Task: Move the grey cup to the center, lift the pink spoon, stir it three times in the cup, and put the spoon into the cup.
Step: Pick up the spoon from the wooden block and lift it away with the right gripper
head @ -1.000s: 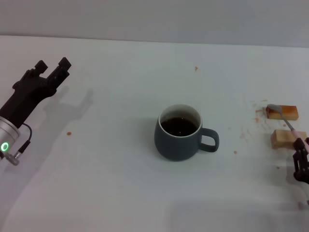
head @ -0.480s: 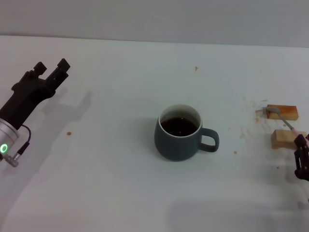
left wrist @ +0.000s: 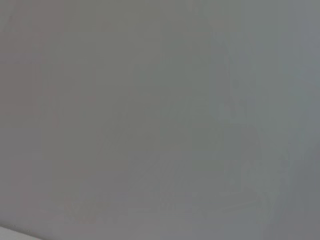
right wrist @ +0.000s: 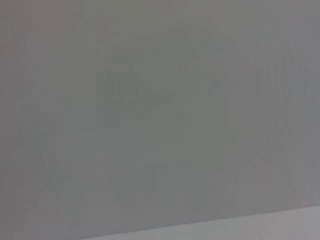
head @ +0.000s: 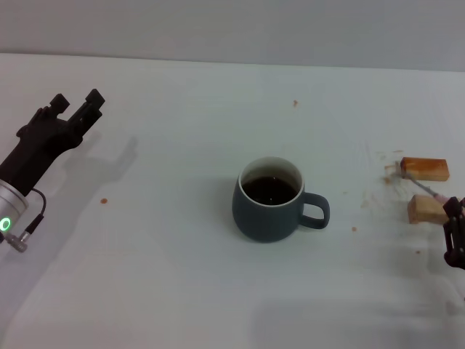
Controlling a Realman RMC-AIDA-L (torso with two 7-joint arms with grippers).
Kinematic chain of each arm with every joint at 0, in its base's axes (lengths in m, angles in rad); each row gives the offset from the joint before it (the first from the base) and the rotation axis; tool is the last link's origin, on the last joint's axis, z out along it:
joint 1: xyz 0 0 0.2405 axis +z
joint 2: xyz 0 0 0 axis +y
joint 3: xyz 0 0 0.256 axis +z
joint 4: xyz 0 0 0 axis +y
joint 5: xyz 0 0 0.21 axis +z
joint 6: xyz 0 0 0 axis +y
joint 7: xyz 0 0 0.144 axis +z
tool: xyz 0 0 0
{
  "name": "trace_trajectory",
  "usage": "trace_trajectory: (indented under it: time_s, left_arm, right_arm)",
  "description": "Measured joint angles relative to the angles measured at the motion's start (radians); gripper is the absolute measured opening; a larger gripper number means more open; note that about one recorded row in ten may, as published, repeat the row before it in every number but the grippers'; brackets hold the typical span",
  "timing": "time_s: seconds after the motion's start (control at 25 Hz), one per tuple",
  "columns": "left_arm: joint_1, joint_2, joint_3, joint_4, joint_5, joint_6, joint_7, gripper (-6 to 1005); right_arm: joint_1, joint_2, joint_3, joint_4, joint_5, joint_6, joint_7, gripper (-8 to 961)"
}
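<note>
At the worktop's (head: 182,291) right edge, the right end effector (head: 455,236) pinches the pink spoon (head: 420,184) by its handle, the bowl just left of two tan wooden blocks (head: 425,169); the grey cup (head: 272,198) of dark liquid stands at centre; far left, the left end effector (head: 73,105) hovers, fingers spread.
</note>
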Motion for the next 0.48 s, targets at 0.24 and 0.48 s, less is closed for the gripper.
trace_trajectory:
  time_s: [0.24, 0.48]
  left_arm:
    - [0.000, 0.000, 0.000, 0.000, 0.000, 0.000, 0.000, 829]
    - [0.000, 0.000, 0.000, 0.000, 0.000, -0.002, 0.000, 829]
  right_arm:
    - [0.000, 0.000, -0.002, 0.004, 0.000, -0.015, 0.000, 134]
    - [0.000, 0.000, -0.003, 0.008, 0.000, -0.027, 0.000, 134]
